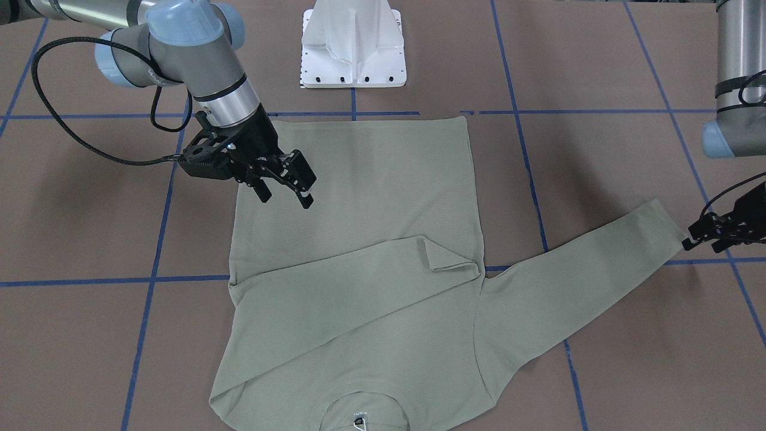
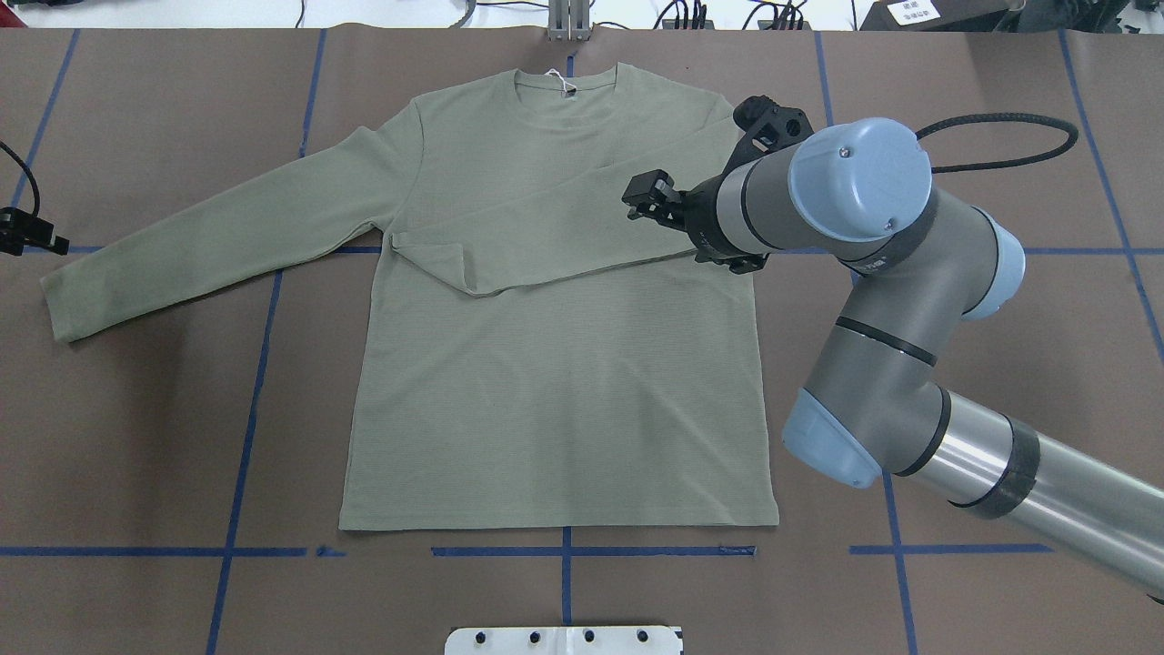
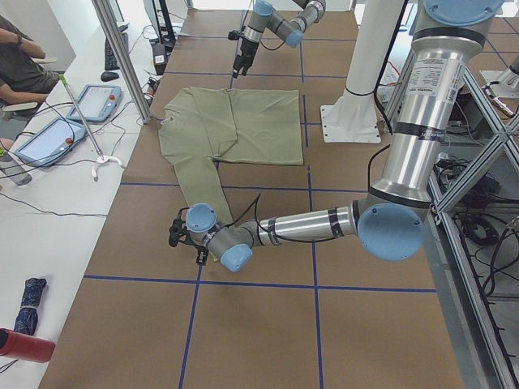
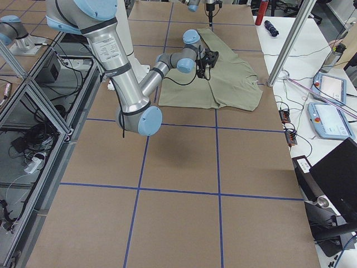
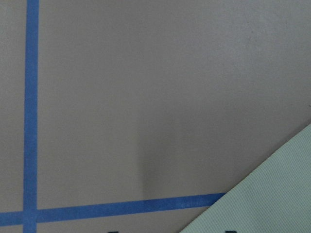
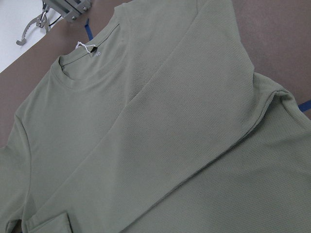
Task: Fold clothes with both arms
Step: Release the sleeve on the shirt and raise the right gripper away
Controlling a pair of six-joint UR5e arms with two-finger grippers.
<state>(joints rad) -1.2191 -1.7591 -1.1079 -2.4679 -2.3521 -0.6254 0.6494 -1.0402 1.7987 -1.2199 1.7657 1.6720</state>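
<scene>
The pale sage-green shirt [image 1: 359, 209] lies flat on the brown table, collar and white hang tag [image 2: 566, 84] on the far side from the robot. One sleeve [image 2: 546, 236] is folded across the chest. The other sleeve [image 2: 209, 236] stretches out flat towards my left arm. My right gripper [image 1: 285, 200] hovers open and empty over the shirt's body beside the folded sleeve; it also shows in the overhead view [image 2: 637, 202]. My left gripper [image 1: 703, 244] sits low at the table by the stretched sleeve's cuff [image 1: 667, 218], looks open, and holds nothing. The left wrist view shows only a corner of the fabric [image 5: 277, 194].
The white pedestal base [image 1: 353, 48] stands at the robot's edge of the table, near the shirt's hem. Blue tape lines [image 2: 245, 409] grid the brown table. A side bench with tablets [image 3: 49, 138] and a seated person [image 3: 16, 57] runs along the collar side.
</scene>
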